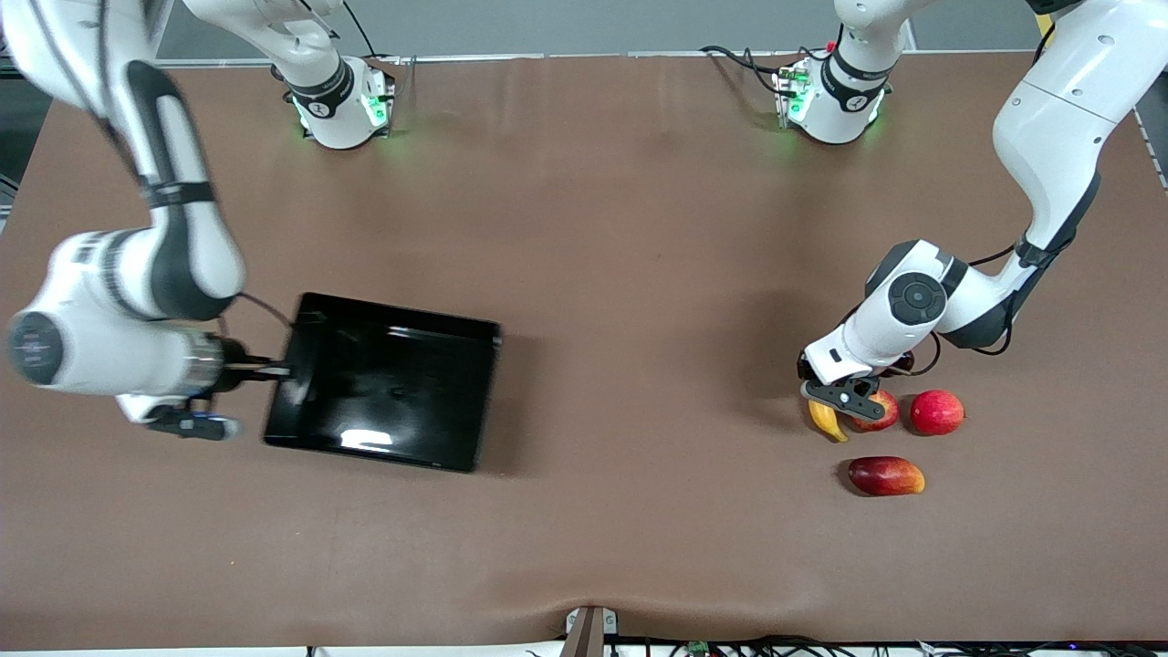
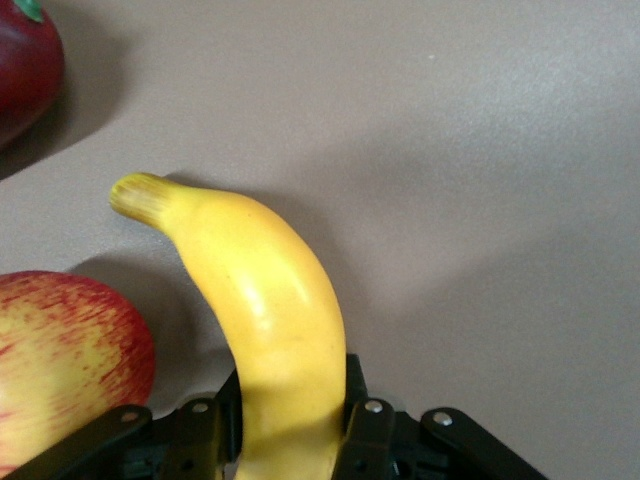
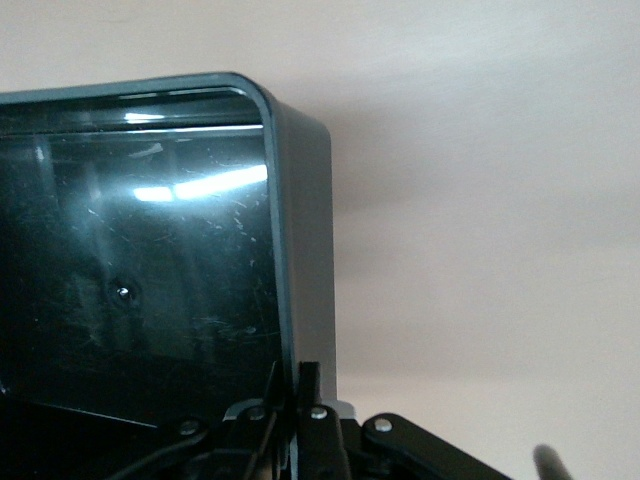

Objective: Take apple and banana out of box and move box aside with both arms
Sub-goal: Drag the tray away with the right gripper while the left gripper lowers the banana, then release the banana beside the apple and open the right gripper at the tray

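My left gripper [image 1: 844, 397] [image 2: 293, 400] is shut on one end of the yellow banana [image 1: 828, 420] [image 2: 260, 300], low at the table toward the left arm's end. The banana's free tip points toward the front camera. The streaked red-and-yellow apple [image 1: 876, 412] [image 2: 60, 360] lies right beside the banana. Toward the right arm's end, my right gripper [image 1: 278, 370] [image 3: 300, 385] is shut on the low wall of the glossy black box [image 1: 383, 383] [image 3: 140, 260], one finger inside the wall and one outside. The box holds nothing.
A uniformly red round fruit [image 1: 937, 411] lies beside the apple, toward the left arm's end. A dark-red mango [image 1: 886, 475] with a yellow tip lies nearer to the front camera than the apple. Brown table [image 1: 639, 274] stretches between the box and the fruits.
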Controlling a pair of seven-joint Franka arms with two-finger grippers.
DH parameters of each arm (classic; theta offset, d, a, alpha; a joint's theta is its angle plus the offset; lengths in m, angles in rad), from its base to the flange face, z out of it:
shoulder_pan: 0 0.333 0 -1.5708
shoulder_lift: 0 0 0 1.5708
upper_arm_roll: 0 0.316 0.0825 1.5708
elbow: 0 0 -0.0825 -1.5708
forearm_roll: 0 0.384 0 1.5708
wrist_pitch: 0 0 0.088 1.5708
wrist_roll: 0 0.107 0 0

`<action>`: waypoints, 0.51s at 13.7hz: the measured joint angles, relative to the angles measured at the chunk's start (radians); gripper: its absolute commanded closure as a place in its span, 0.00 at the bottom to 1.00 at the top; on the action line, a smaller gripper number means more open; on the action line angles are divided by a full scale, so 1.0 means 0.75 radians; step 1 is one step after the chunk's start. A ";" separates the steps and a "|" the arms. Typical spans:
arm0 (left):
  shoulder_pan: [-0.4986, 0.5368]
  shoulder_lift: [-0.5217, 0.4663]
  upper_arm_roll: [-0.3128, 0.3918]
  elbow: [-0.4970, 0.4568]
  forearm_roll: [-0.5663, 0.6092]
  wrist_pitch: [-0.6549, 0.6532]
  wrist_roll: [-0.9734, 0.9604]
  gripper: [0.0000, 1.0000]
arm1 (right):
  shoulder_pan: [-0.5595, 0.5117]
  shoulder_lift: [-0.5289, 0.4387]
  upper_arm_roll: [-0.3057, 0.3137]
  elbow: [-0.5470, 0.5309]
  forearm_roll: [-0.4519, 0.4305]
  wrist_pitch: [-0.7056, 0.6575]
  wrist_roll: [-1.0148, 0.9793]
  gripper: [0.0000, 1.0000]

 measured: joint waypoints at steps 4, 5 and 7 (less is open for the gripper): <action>-0.012 0.002 -0.001 0.002 0.000 0.003 -0.058 0.00 | -0.268 0.014 -0.001 -0.049 -0.037 0.026 -0.340 1.00; -0.011 0.003 0.000 0.002 0.000 0.004 -0.063 0.00 | -0.322 0.017 -0.001 -0.081 -0.041 0.054 -0.402 1.00; -0.005 0.005 0.002 0.003 0.000 0.009 -0.066 0.00 | -0.394 0.022 0.001 -0.172 -0.056 0.150 -0.483 1.00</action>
